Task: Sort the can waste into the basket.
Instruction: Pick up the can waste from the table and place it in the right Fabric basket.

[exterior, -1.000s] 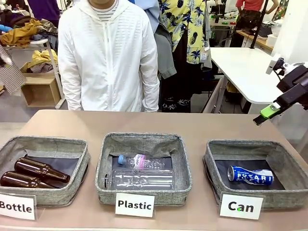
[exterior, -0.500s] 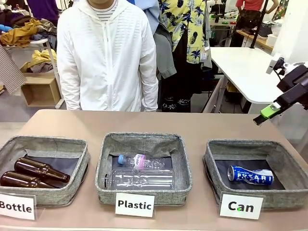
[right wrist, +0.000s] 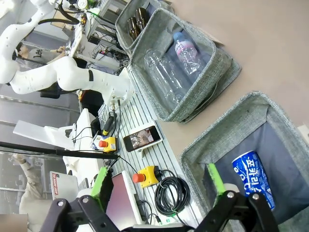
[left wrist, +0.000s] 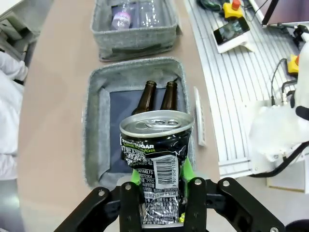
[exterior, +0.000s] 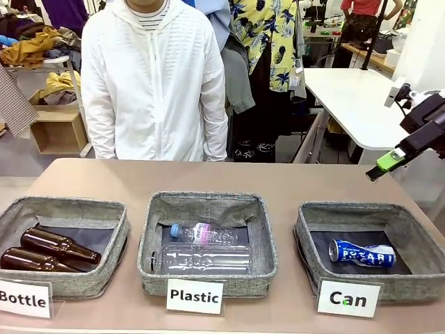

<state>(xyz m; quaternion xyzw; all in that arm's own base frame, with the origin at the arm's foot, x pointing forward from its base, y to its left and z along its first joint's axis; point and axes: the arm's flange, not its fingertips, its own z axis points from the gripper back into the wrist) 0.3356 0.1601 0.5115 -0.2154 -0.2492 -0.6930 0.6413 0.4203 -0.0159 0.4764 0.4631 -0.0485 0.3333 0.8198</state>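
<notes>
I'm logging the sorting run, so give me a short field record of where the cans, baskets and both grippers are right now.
blue can: lying on its side inside the Can basket
Can basket: grey fabric, at the robot's right
dark can: clamped in the left gripper, above the Bottle basket
left gripper: shut on the dark can
right gripper: open, empty, raised above the Can basket
Bottle basket: holds two brown glass bottles
Plastic basket: holds two clear plastic bottles

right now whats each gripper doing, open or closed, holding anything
Left gripper: closed on the dark can, above the basket with the brown bottles.
Right gripper: open, holding nothing, raised near the Can basket.
</notes>
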